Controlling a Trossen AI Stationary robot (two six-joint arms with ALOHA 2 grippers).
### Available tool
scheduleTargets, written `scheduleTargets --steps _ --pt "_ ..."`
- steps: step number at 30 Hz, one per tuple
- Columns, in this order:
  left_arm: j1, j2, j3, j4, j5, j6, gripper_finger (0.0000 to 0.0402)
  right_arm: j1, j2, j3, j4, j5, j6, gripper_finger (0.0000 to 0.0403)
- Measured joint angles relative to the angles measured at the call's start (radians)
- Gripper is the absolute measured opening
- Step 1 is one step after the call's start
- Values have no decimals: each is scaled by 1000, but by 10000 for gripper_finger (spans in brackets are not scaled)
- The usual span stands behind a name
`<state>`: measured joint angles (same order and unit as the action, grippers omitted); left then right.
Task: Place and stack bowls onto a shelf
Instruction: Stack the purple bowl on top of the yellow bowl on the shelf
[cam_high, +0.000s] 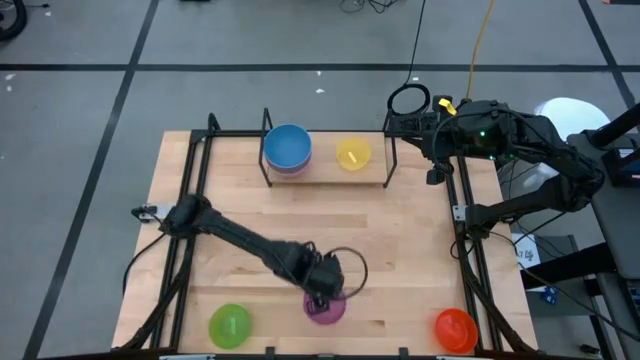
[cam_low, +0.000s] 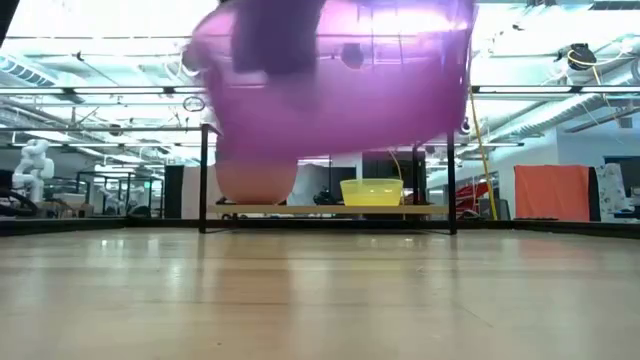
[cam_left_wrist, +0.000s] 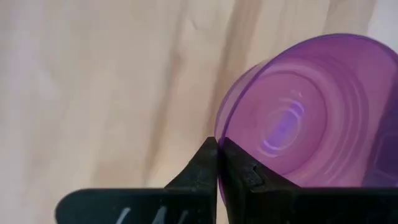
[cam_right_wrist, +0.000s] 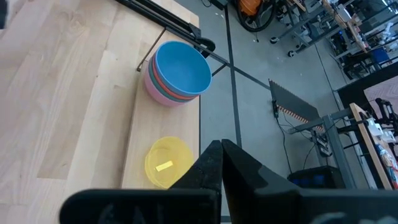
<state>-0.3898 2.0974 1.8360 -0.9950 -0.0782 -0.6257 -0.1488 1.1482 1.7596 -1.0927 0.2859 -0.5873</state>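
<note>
My left gripper (cam_high: 322, 290) (cam_left_wrist: 217, 163) is over the table's near middle, shut on the purple bowl (cam_high: 326, 308) (cam_low: 330, 90) (cam_left_wrist: 305, 112). The shelf (cam_high: 325, 178) (cam_low: 330, 209) (cam_right_wrist: 134, 140) stands at the table's far edge. On its plank sit a stack topped by the blue bowl (cam_high: 287, 147) (cam_right_wrist: 181, 67), with orange-red and pink rims below, and the yellow bowl (cam_high: 352, 154) (cam_low: 372, 191) (cam_right_wrist: 166, 163). My right gripper (cam_high: 436, 160) (cam_right_wrist: 221, 155) is shut, raised beside the shelf's right end. My left gripper pinches the purple bowl's rim (cam_left_wrist: 219, 134), one finger inside the bowl and one outside, coming from above and pointing down. The low view shows the bowl lifted clear of the table and tilted, with the shelf visible beneath it.
A green bowl (cam_high: 230, 325) rests near the table's near-left corner and a red bowl (cam_high: 455, 328) near the near-right corner. Black frame rails run along the table's left and right sides. Bare plank lies between the blue stack and the yellow bowl.
</note>
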Motion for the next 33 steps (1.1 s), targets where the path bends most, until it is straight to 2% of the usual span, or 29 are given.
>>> scheduleTargets --steps 10,18,24,33 --pt "212 -194 2 6 -108 244 4 0 -37 0 3 6 -32 0" --pt "430 -254 2 45 -130 487 4 0 -92 0 3 6 -25 0" --pt "602 -253 2 144 -13 617 4 0 -108 0 2 6 -19 0" --pt "778 -253 2 315 42 744 4 0 -107 0 2 6 -25 0"
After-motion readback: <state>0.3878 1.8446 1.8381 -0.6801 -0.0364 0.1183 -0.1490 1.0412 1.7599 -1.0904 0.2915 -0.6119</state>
